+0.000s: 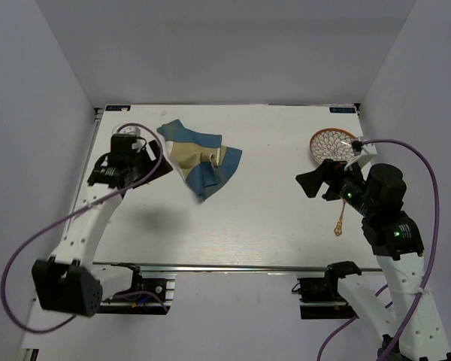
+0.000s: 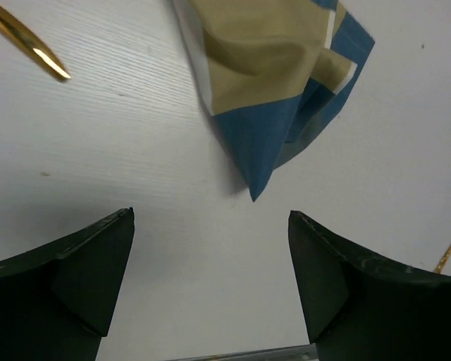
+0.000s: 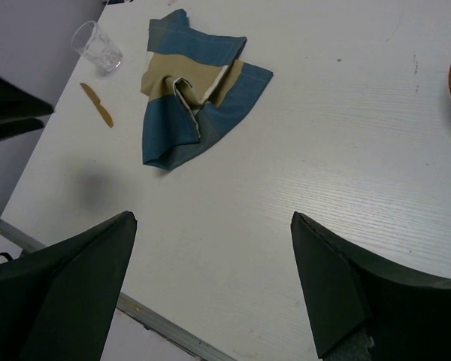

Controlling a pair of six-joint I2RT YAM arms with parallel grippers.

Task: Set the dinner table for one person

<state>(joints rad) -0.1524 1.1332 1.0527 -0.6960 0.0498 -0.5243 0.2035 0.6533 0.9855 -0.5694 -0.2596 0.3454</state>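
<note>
White, faintly grained dinner table (image 1: 270,218) boxed in by plain pale walls (image 1: 30,113); crumpled blue-and-beige cloth placemat (image 1: 199,162) on it. Left gripper (image 2: 210,218) and right gripper (image 3: 210,218) both gape wide, empty.

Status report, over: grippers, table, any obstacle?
Left gripper open, right gripper open, both empty. Dinner table not set: placemat crumpled, plate at far right corner. No obstacle before placemat.
</note>
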